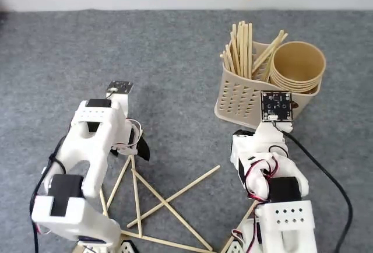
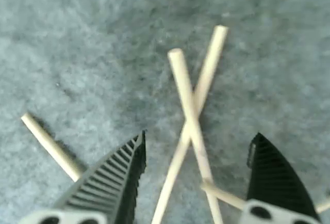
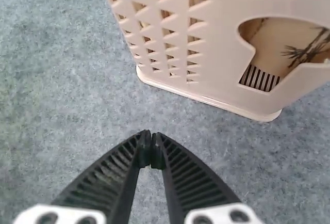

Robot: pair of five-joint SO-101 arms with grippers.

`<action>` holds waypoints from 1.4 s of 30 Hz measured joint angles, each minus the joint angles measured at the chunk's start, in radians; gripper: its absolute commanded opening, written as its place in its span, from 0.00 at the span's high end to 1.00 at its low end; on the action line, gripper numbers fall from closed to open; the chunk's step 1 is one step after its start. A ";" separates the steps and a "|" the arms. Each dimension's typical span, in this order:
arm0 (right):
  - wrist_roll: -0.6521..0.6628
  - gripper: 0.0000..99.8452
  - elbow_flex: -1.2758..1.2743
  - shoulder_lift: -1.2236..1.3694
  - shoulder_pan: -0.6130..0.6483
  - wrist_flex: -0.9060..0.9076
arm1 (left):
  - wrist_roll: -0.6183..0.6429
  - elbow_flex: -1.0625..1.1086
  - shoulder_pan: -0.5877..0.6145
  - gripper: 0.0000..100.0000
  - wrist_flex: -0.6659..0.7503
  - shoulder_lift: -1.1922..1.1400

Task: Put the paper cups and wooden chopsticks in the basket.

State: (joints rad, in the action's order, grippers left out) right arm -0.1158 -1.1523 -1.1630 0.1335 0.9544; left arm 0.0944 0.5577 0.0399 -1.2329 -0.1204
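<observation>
Many wooden chopsticks [image 1: 242,46] stand up in the tan basket [image 1: 245,98], on the side nearer the left arm. Some of them lean over toward a stack of paper cups [image 1: 298,66], which sits in the other side of the same basket. More loose chopsticks [image 1: 175,194] lie flat on the grey mat [image 1: 175,60] between the two arms, crossing over each other. The left gripper [image 2: 199,139] is low over two crossed sticks [image 2: 191,110], with its two fingers wide apart, one on each side of them. The right gripper [image 3: 151,136] has its fingers pressed together with nothing between them. It is near the basket's wall, by the handle hole, and a cup [image 3: 289,48] shows through that hole.
</observation>
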 measured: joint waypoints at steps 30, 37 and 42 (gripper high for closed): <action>0.000 0.99 0.000 -0.160 0.000 0.078 | -0.020 -0.511 0.002 0.99 -0.400 -0.031; 0.000 0.99 -0.063 -0.381 0.000 0.127 | 0.026 -0.864 -0.040 0.99 -0.494 -0.031; 0.000 0.99 -0.100 -0.476 0.000 0.127 | 0.140 -1.077 -0.114 0.99 -0.503 -0.025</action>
State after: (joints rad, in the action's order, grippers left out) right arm -0.1158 -1.2520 -1.6387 0.1335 1.0817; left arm 0.2340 -0.5194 -0.0736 -1.7361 -0.1450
